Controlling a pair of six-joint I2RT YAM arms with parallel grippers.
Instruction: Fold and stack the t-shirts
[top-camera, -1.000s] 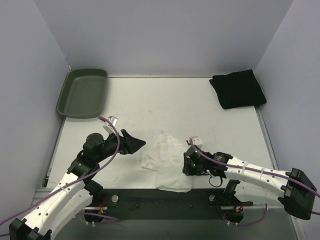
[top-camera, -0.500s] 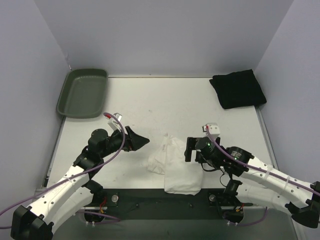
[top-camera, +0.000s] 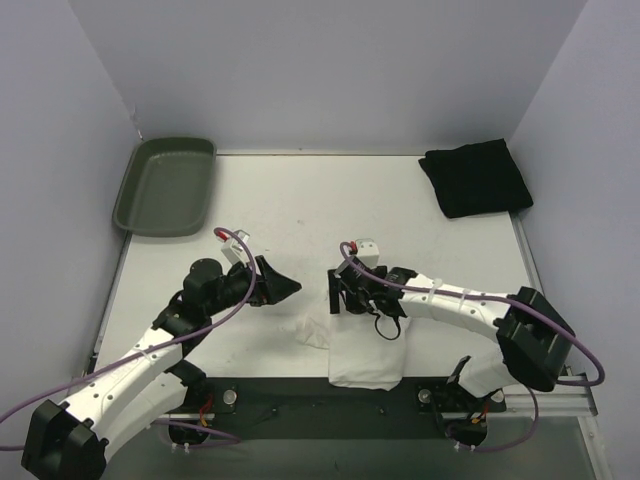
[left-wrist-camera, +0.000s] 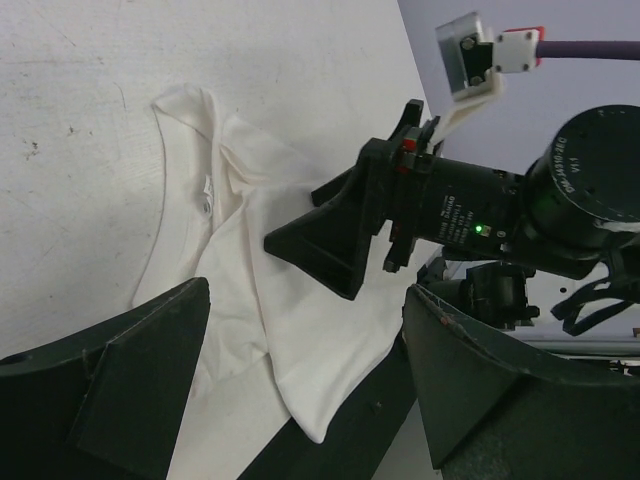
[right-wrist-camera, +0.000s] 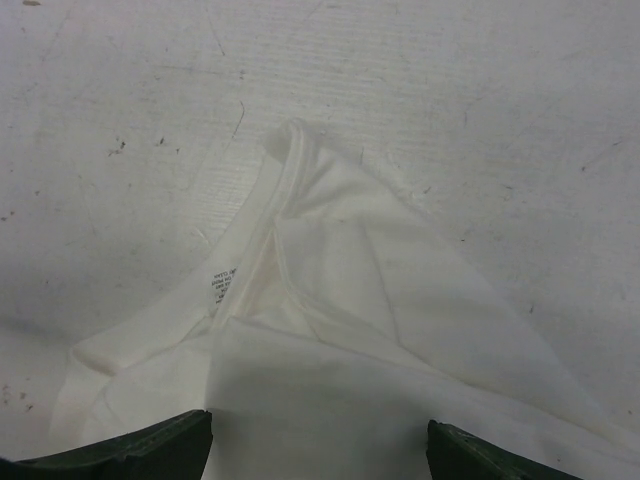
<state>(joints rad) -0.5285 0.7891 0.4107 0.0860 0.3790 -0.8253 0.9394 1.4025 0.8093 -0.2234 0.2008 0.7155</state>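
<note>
The table (top-camera: 300, 200) carries the dark green tray (top-camera: 165, 190) at its far left corner and the black t-shirt (top-camera: 476, 178), folded square, at its far right. The white t-shirt (top-camera: 365, 355) lies in the middle by the near edge, a roughly folded slab with a loose collar flap (right-wrist-camera: 290, 160) spilling left. That flap sits between the arms. The right gripper (top-camera: 334, 292) hangs over its far edge, jaws spread and empty, nearer than the left gripper (top-camera: 285, 286), which hovers just beside it on the left, equally wide and holding nothing.
</note>
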